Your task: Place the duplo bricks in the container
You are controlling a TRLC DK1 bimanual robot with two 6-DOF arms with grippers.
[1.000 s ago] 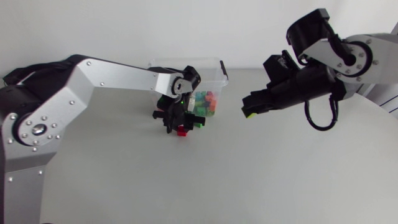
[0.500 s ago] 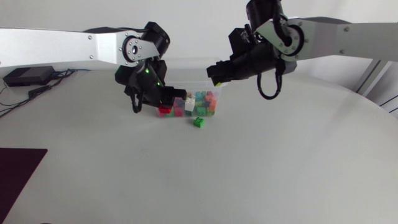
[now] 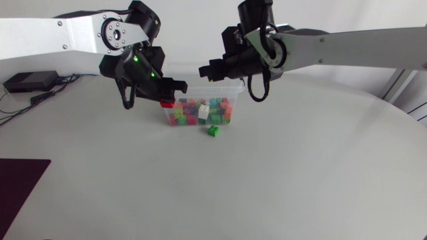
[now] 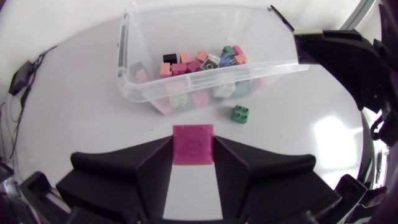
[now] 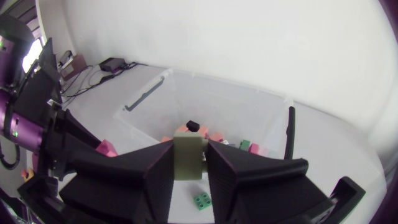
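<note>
A clear plastic container holding several coloured duplo bricks stands at the table's middle rear. My left gripper hangs by the container's left corner, shut on a red brick; in the left wrist view that brick sits between the fingers. My right gripper is over the container's rear rim, shut on a pale yellow-green brick. A green brick lies on the table just in front of the container, also seen as the green brick ahead of the left gripper.
A dark mat covers the near left corner of the table. A black box with cables lies at the far left. My left gripper's fingers show beside my right gripper in the right wrist view.
My left gripper has risen with the red brick from table level to the container's left corner. My right gripper has moved left with its brick to above the container's rear rim.
</note>
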